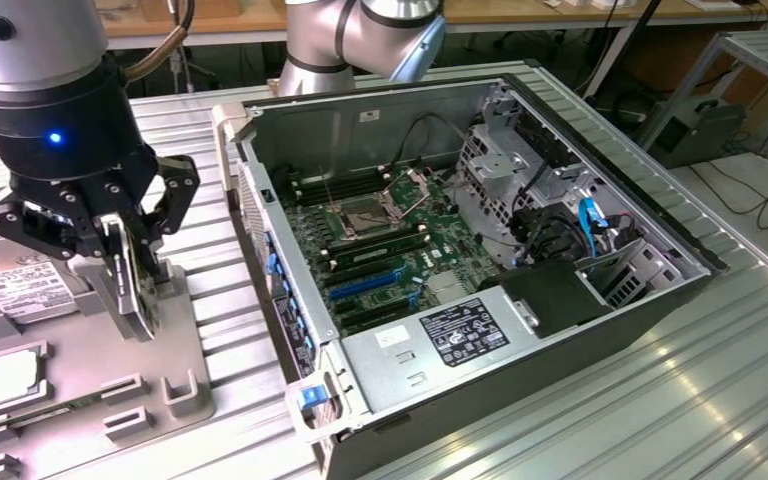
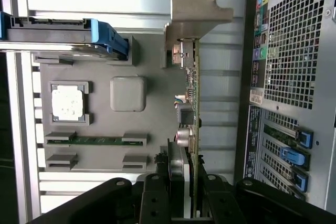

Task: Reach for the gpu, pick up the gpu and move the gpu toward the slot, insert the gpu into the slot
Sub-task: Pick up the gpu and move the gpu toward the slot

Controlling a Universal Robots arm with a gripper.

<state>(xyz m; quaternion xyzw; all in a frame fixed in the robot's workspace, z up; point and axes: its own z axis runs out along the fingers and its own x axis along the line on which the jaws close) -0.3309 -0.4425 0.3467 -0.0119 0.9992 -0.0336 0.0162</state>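
Observation:
The gpu [image 1: 140, 300] is a thin card seen edge-on, standing upright over the grey fixture plate [image 1: 157, 360] at the exterior view's left. My gripper [image 1: 135, 262] is shut on the card's upper edge, one finger on each face. The card's lower edge is close to the plate; I cannot tell whether it touches. In the wrist view the gpu [image 2: 195, 103] runs away from my gripper [image 2: 190, 195], ending in its silver bracket [image 2: 197, 6]. The blue slot [image 1: 361, 287] lies on the motherboard inside the open computer case [image 1: 544, 300], well to the right of the card.
On the fixture plate sit a silver hard drive [image 1: 17, 292] in a blue-ended caddy [image 2: 107, 38], a square CPU chip [image 1: 8, 375] and a memory stick [image 2: 97, 140]. The case's perforated rear panel [image 2: 294, 61] stands close beside the card. Slatted metal table [image 1: 651, 400] surrounds everything.

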